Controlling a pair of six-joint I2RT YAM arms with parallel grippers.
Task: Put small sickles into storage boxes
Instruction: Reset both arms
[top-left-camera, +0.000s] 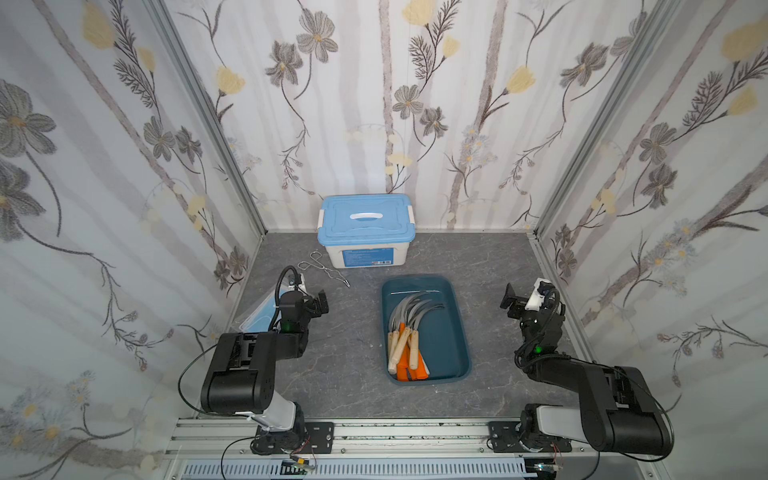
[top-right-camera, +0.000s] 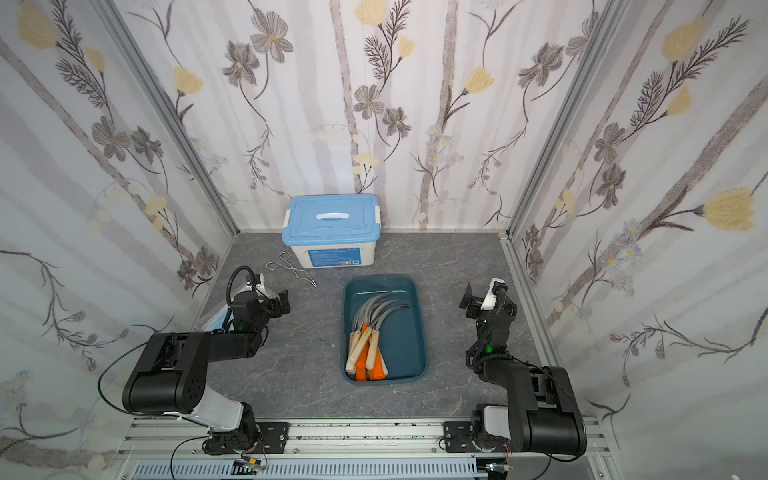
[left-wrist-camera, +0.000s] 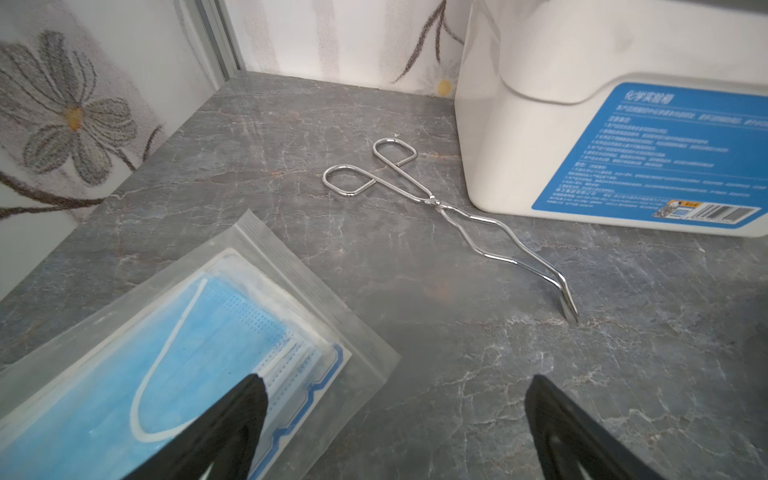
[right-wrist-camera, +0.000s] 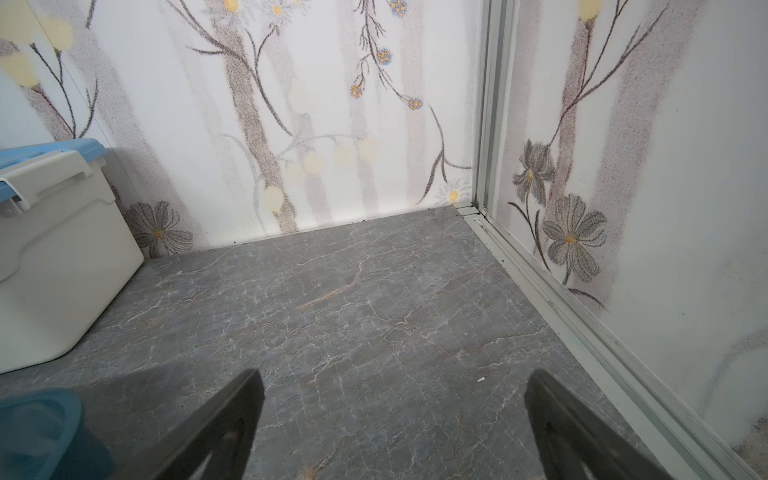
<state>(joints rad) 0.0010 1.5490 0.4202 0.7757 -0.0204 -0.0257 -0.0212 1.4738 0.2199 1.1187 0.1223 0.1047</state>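
In both top views, several small sickles (top-left-camera: 405, 332) (top-right-camera: 368, 332) lie heaped in the dark teal storage box (top-left-camera: 449, 332) (top-right-camera: 405, 332) at mid-table. Their grey blades point to the back, and the wooden and orange handles point to the front. My left gripper (top-left-camera: 322, 301) (left-wrist-camera: 397, 386) hovers open to the left of the box, with nothing between its fingers. To the right of the box, my right gripper (top-left-camera: 510, 297) (right-wrist-camera: 395, 382) is open and empty above bare table. A corner of the storage box (right-wrist-camera: 37, 432) shows in the right wrist view.
A white box with a light blue lid (top-left-camera: 365, 232) (left-wrist-camera: 582, 124) stands against the back wall. Silvery wire tongs (top-left-camera: 324, 270) (left-wrist-camera: 457, 216) lie in front of it. A bagged blue face mask (top-left-camera: 257, 316) (left-wrist-camera: 166, 353) lies under the left arm. Walls close three sides.
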